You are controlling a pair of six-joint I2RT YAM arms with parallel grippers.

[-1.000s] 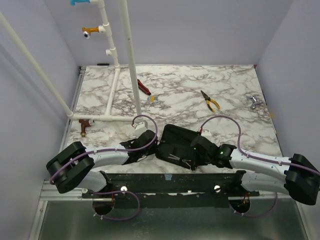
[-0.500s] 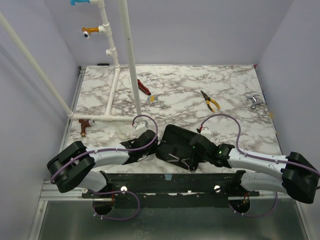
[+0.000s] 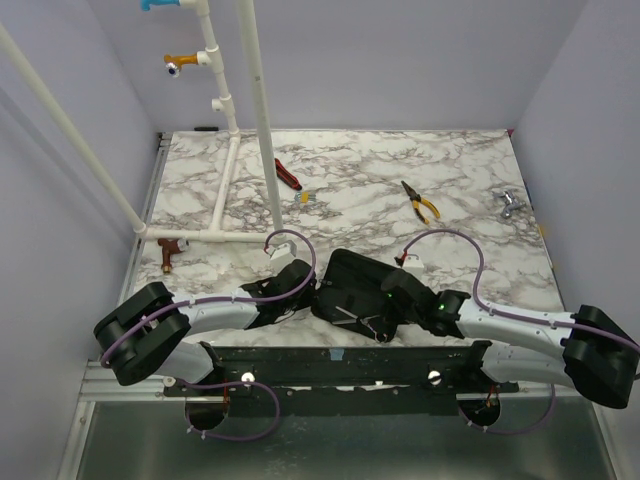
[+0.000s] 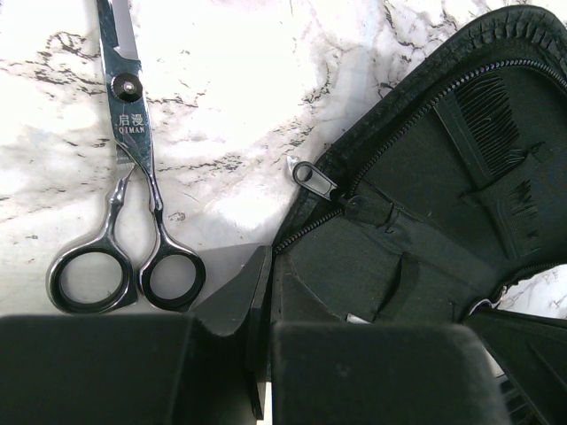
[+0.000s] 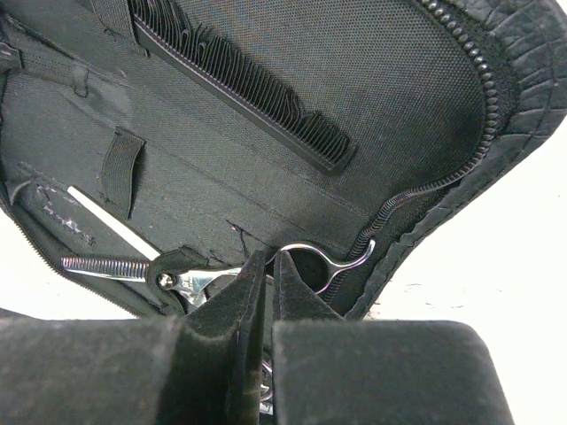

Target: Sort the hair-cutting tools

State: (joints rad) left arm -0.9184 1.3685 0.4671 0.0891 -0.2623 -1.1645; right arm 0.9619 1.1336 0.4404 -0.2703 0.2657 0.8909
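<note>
Left gripper [image 4: 266,266]: clenched, at rim of open black zip case [image 4: 425,248].
Right gripper [image 5: 268,266]: grasping silver toothed scissors [image 5: 168,282] inside case.
Second silver scissors [image 4: 133,150]: near edge of marble table [image 4: 230,106].

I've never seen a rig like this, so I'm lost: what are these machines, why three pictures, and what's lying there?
These are two robot arms, left and right, bolted at the near edge of a marble table. The wide picture looks down from above and behind them; the other two come from a camera on each wrist, so the dark blocks at the bottom are that arm's own claw. Between the arms lies an open black zip case with a black comb tucked inside. The right claw seems closed on the ring of toothed scissors lying in the case. The left claw is shut at the case's edge; whether it pinches it I cannot tell. On the marble beside the case lie plain scissors. Farther back lie yellow-handled pliers and a red-and-black tool.
</note>
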